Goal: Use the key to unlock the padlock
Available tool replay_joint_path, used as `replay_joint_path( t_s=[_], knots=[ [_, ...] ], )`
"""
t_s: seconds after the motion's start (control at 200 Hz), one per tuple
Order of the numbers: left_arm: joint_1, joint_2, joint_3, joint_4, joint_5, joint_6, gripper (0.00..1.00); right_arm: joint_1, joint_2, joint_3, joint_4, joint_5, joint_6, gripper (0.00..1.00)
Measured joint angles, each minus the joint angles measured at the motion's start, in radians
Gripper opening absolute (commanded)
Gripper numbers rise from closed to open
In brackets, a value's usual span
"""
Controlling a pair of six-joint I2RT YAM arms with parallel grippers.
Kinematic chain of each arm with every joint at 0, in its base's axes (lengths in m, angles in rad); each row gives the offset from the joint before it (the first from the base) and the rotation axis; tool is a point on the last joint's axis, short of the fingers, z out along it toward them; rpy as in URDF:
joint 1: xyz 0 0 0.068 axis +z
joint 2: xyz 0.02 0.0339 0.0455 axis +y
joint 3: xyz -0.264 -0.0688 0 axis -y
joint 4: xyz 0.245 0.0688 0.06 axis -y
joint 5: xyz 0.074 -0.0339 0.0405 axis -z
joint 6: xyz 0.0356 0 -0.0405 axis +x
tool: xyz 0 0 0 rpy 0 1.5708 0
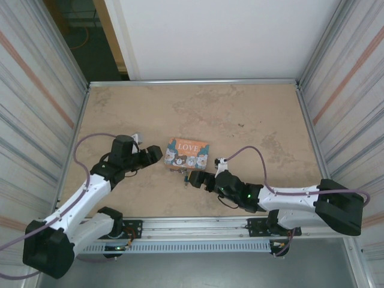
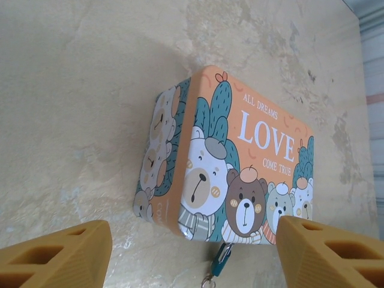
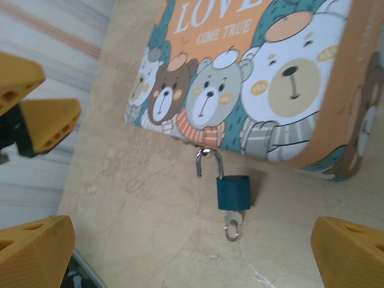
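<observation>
The little blue padlock (image 3: 234,191) lay on the surface (image 3: 150,240), right at the near edge of the orange box (image 3: 240,72). Its silver loop (image 3: 207,161) pointed at the box, and one end of the loop looked to be out of the lock. The key (image 3: 233,223) stuck out of the other end, pointing back at the right pincer (image 1: 192,178). That pincer sat just in front of the key, wide open, with nothing in it. The left pincer (image 1: 155,155) was by the box's left end, open and empty too. So the right arm was closer. I think the lock was already open. I could not tell if the loop was hooked to the box.
</observation>
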Motion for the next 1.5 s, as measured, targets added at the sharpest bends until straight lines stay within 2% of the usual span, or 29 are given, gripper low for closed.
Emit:
replay_joint_path(
  t_s=[0.331, 0.531, 0.701, 1.007, 1.333, 1.498],
  knots=[
    [0.018, 0.26, 0.05, 0.109, 0.169, 0.053, 0.66, -0.019, 0.09, 0.047, 0.06, -0.071, -0.051, 0.99],
    [0.017, 0.335, 0.056, 0.142, 0.214, 0.063, 0.64, -0.056, 0.13, 0.084, 0.069, -0.102, -0.098, 0.99],
    [0.015, 0.34, 0.047, 0.149, 0.222, 0.063, 0.61, -0.078, 0.133, 0.092, 0.045, -0.103, -0.138, 0.99],
    [0.007, 0.338, -0.014, 0.185, 0.231, 0.058, 0.49, -0.153, 0.133, 0.114, -0.017, -0.146, -0.233, 0.99],
    [-0.034, 0.295, -0.061, 0.222, 0.229, 0.017, 0.48, -0.288, 0.148, 0.164, -0.034, -0.25, -0.337, 0.99],
    [-0.059, 0.264, -0.083, 0.22, 0.225, -0.008, 0.49, -0.324, 0.178, 0.185, -0.013, -0.292, -0.365, 0.99]
  ],
)
